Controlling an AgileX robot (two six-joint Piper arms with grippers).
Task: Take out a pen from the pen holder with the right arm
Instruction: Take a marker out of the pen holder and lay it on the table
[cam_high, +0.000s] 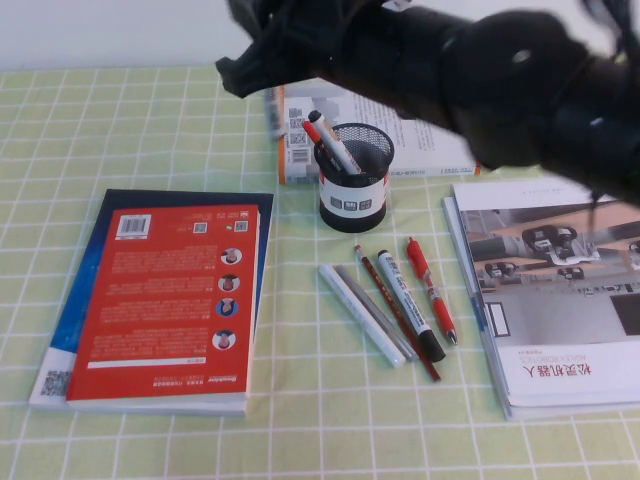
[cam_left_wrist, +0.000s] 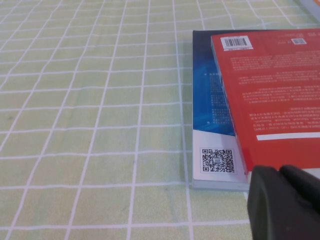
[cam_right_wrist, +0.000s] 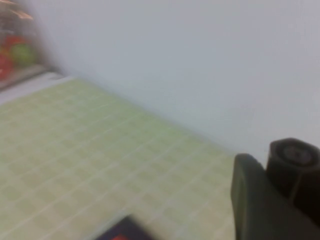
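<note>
The black mesh pen holder (cam_high: 355, 180) stands at the middle back of the table with a red pen (cam_high: 312, 130) and a white marker (cam_high: 335, 146) leaning in it. My right arm is raised high over it and crosses the top of the high view, its gripper (cam_high: 237, 72) up and to the left of the holder. In the right wrist view that gripper (cam_right_wrist: 267, 167) is shut on a black-ended pen (cam_right_wrist: 294, 159) beside one dark finger (cam_right_wrist: 247, 195). My left gripper (cam_left_wrist: 280, 175) is shut and empty, held back on the near side of the books.
Several pens (cam_high: 395, 310) lie side by side in front of the holder. A red book (cam_high: 170, 300) lies on a blue one at the left. A closed magazine (cam_high: 550, 300) is on the right, and another book (cam_high: 295, 140) is behind the holder.
</note>
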